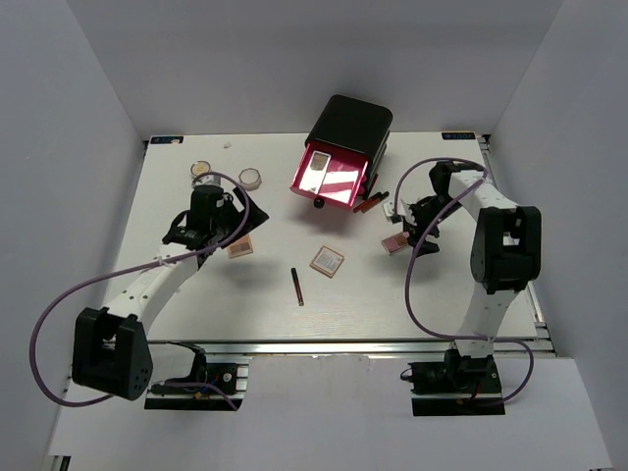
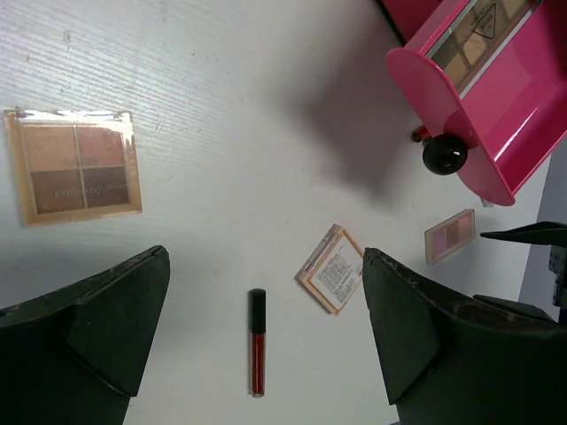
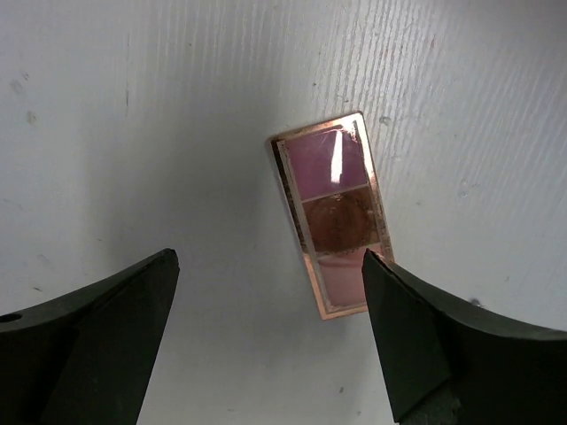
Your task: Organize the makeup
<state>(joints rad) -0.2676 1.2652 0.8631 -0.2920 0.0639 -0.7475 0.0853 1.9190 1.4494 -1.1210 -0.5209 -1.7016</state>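
Pink-beige 3-pan palette (image 3: 332, 226) flat, glossy, between right gripper (image 3: 268, 274) jaws, spread wide | left gripper (image 2: 266, 266) jaws spread; dark red stick (image 2: 257, 354) lies on the table below, untouched.

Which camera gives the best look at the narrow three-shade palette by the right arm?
The right wrist view: the three-shade palette lies large near the centre, its three pans distinct. In the top view the palette is only a small pink patch; in the left wrist view it is tiny and far off.

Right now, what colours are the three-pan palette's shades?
The palette shows mauve, brown, pale pink; clearest in right wrist view.
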